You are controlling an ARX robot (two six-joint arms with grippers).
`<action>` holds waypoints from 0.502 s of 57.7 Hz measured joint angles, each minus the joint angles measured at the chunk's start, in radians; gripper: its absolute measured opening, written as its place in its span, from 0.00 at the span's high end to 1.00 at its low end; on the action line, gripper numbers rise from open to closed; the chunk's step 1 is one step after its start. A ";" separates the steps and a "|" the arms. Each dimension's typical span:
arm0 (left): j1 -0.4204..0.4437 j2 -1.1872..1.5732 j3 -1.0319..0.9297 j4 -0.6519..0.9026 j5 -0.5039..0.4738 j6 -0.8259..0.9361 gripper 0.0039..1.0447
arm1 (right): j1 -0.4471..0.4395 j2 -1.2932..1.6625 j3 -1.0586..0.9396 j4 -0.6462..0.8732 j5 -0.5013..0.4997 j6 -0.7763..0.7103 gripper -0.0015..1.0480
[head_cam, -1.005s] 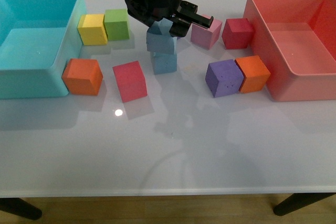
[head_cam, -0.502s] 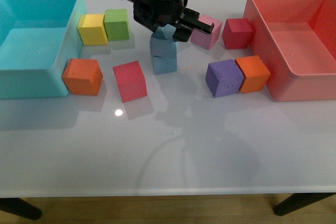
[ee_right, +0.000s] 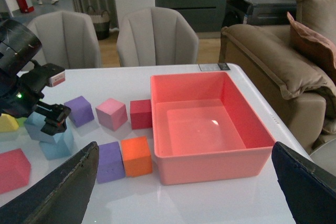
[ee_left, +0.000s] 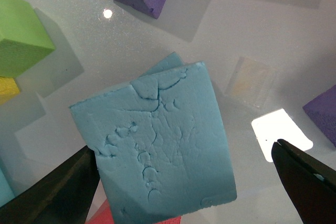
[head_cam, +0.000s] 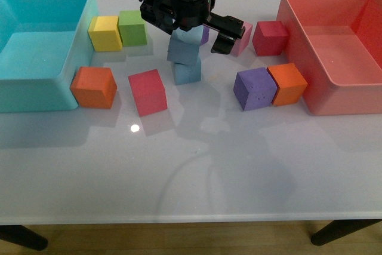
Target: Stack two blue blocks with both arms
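Note:
Two blue blocks stand stacked at the table's middle back. The upper one (head_cam: 182,51) sits skewed and slightly tilted on the lower one (head_cam: 187,73). My left gripper (head_cam: 190,30) hovers over the stack, open, its left finger at the upper block's side and only the right one apart from it. In the left wrist view the upper block (ee_left: 157,145) fills the gap between the black fingertips (ee_left: 58,192) with room only on the right side, and a corner of the lower block (ee_left: 169,62) peeks out. My right gripper (ee_right: 181,192) is open and empty, high off to the right; its view shows the stack (ee_right: 52,142).
A turquoise bin (head_cam: 36,91) stands at the left and a red bin (head_cam: 334,104) at the right. Around the stack lie yellow (head_cam: 105,33), green (head_cam: 132,27), orange (head_cam: 94,86), red (head_cam: 147,92), purple (head_cam: 255,88), orange (head_cam: 289,83), pink (head_cam: 243,35) and dark red (head_cam: 270,37) cubes.
The left gripper set the upper blue block onto the lower one and spread its fingers. The upper block now sits free and more skewed.

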 joint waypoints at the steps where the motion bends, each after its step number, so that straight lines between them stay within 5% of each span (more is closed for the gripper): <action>1: 0.000 0.000 -0.001 0.000 0.000 0.000 0.08 | 0.000 0.000 0.000 0.000 0.000 0.000 0.09; 29: 0.010 -0.104 -0.181 0.069 -0.008 0.000 0.08 | 0.000 0.000 0.000 0.000 0.000 0.000 0.09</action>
